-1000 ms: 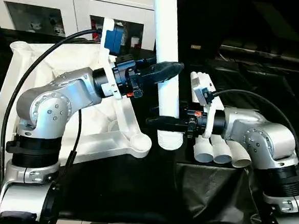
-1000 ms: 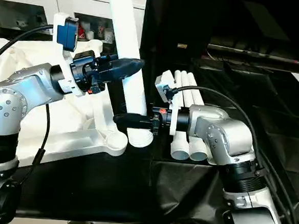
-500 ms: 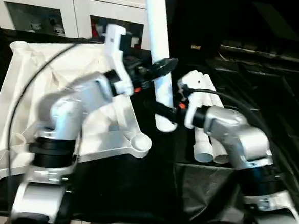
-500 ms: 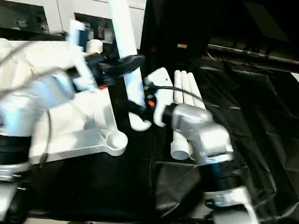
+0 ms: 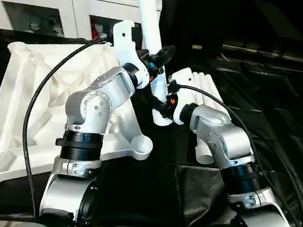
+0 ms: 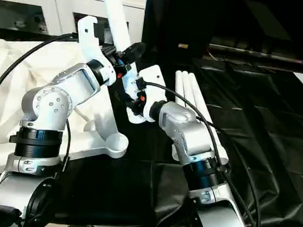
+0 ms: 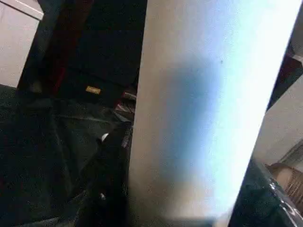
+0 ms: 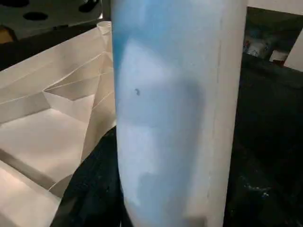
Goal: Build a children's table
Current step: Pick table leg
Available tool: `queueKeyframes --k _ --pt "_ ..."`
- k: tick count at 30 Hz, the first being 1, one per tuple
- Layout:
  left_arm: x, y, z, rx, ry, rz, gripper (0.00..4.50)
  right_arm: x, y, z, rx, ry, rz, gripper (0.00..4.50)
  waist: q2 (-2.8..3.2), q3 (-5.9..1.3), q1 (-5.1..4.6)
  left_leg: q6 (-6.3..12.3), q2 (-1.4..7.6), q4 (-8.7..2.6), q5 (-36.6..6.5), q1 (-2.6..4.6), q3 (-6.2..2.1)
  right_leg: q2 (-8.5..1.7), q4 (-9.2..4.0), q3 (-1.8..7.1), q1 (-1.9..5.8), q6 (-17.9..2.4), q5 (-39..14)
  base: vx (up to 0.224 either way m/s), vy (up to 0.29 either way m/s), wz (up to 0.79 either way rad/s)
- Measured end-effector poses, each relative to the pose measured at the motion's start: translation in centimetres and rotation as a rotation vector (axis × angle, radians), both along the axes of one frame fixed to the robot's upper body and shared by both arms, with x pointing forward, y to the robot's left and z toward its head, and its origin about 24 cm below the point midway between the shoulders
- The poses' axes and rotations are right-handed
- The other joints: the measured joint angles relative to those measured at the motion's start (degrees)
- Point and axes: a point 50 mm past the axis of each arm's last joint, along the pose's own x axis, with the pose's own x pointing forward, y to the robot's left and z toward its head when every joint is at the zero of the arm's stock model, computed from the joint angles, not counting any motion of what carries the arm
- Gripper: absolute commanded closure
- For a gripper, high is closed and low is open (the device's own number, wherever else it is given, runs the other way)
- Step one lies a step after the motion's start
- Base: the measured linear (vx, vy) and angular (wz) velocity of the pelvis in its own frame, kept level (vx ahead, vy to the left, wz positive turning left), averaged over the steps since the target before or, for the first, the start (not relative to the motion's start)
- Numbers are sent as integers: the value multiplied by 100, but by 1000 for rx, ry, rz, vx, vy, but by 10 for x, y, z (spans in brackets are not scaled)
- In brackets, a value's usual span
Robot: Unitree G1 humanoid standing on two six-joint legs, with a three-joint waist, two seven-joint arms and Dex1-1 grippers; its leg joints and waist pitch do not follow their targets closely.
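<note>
Both jaws clamp one long white tapered plastic leg [image 5: 149,30]: left gripper [image 5: 160,56] high, right gripper [image 5: 161,108] low, steadying it upright, presumably for socketing at 3 o'clock of ribbed white plastic table panel [image 5: 33,95].

One tabletop [image 5: 28,94], one raised leg [image 5: 149,20], three lying legs [image 6: 192,93]

Tabletop [image 5: 33,100] left, spare legs [image 6: 190,93] right, raised leg [image 5: 149,27] between.
</note>
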Motion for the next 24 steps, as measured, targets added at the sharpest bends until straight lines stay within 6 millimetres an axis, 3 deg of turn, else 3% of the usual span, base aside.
queueKeyframes --k 1,2,5,14,19,24 --pt "0 0 0 0 0 0 252 0 0 0 -2 -2 -1 255 0 0 -2 0 0 0 0 0 0 0 0 0 0 1 1 0 0 0" --pt "0 0 0 -1 -2 1 253 0 0 0 -2 -3 -1 221 0 0 -4 -1 0 0 0 0 0 0 1 0 0 1 1 0 0 0" --pt "2 6 0 -11 3 40 256 0 2 3 21 -20 6 184 0 0 -13 -1 0 0 0 2 0 0 2 0 0 1 1 0 0 0" --pt "2 21 5 -3 -40 30 262 -2 -8 11 102 1 73 114 -7 4 2 1 0 0 -1 -1 0 0 -1 -1 -1 2 1 0 0 0" --pt "-16 27 3 87 -91 -242 262 -15 -29 25 130 45 296 114 -27 14 17 2 0 0 -1 -1 0 0 -2 -1 0 4 0 0 0 0" --pt "-35 16 9 164 -177 -494 262 -23 -30 22 108 87 417 114 -48 26 15 1 0 0 0 0 0 0 1 0 -1 1 1 0 0 0"
